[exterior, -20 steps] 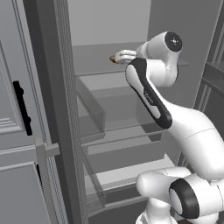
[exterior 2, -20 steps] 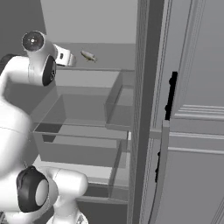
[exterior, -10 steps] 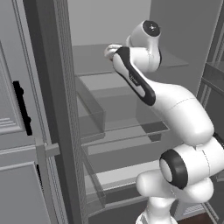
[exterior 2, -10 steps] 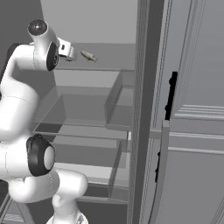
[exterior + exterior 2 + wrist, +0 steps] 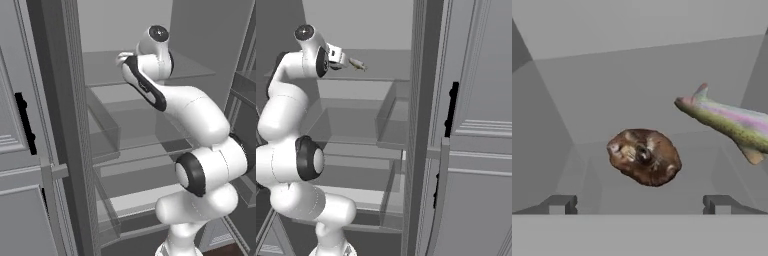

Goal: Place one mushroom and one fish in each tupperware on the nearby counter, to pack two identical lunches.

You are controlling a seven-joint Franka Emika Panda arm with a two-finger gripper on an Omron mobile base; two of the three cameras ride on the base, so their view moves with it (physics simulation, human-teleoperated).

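Note:
A brown mushroom (image 5: 644,156) lies on the fridge's top shelf, straight ahead of my gripper (image 5: 639,205) and a little beyond its fingertips. A silvery-green fish (image 5: 727,121) with a pink stripe lies to the mushroom's right on the same shelf. From the right base view the fish (image 5: 357,63) is just past my gripper (image 5: 340,57). The gripper is open with nothing between its fingers (image 5: 559,204). The tupperware and the counter are out of view.
I am reaching into an open grey fridge. Below the top shelf (image 5: 102,67) are glass shelves and a clear drawer (image 5: 107,130). A cabinet door with a black handle (image 5: 451,107) stands close on the right, and another panel (image 5: 25,125) on the left.
The arm has lifted and swung its hand in over the top shelf, closer to the fish and mushroom. Both foods lie where they were.

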